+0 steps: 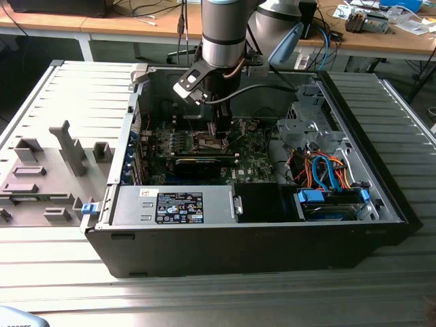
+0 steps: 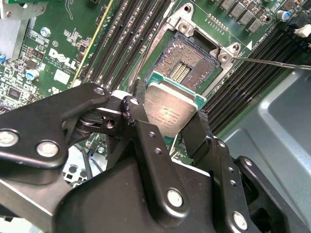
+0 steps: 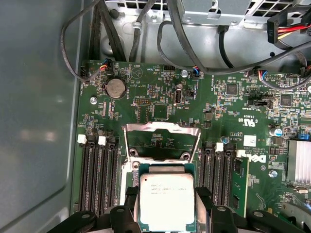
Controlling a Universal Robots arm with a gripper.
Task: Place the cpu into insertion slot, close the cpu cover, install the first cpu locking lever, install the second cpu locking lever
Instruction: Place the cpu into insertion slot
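Second wrist view: black jaws clamp two opposite edges of the cpu (image 2: 171,110), metal top up, holding it over the near edge of the insertion slot (image 2: 187,60), whose contact field lies bare. In the first wrist view the cpu cover (image 3: 163,127) stands swung open beyond the chip, so placing looks under way, not yet finished. Done well, it likely calls for keeping the chip level and square to the socket's rim and setting it down without sliding, sparing the contacts. Around it spreads the green motherboard (image 3: 160,97). In the exterior view the open computer case (image 1: 238,248) lies on a slatted grey desk (image 1: 204,293), with cluttered wooden desks (image 1: 109,26) behind.
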